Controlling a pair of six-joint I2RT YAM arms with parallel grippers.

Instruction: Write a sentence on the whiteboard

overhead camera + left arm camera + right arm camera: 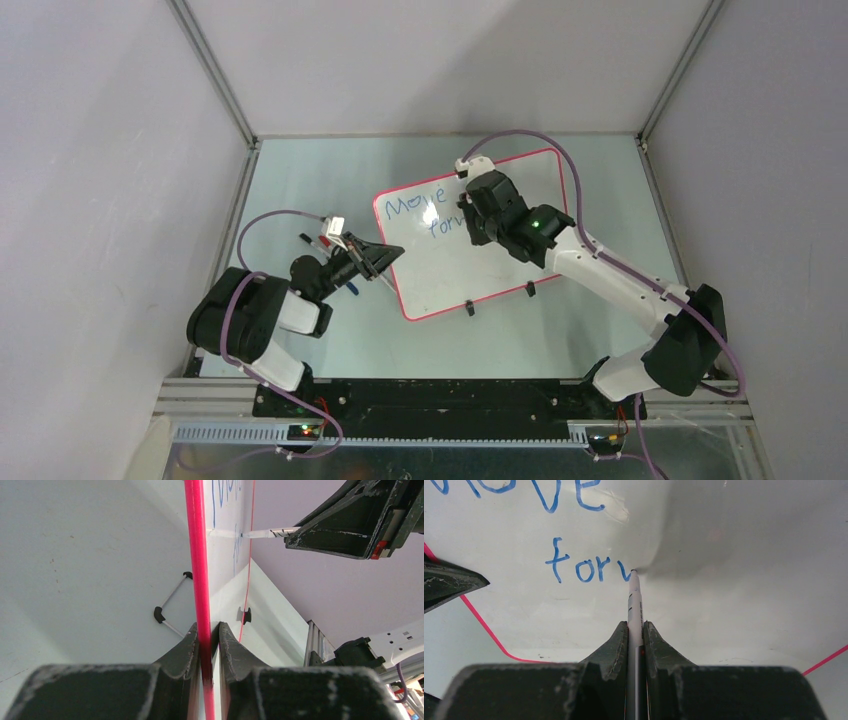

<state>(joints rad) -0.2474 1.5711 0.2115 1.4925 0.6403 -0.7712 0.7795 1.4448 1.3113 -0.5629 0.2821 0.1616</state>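
Pinching whiteboard [450, 270] edge, left claw [208, 628] | marker [634, 597] in right claw [636, 625] touching sentence [585, 571]

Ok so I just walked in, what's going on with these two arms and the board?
The right arm is writing on a whiteboard lying on the table. The left gripper is clamped on the board's red edge, steadying it. The right gripper holds a marker with its tip on the board. The sentence, in blue, is unfinished: it reads "Move" and, below that, "for" plus the start of another letter, right where the tip sits.
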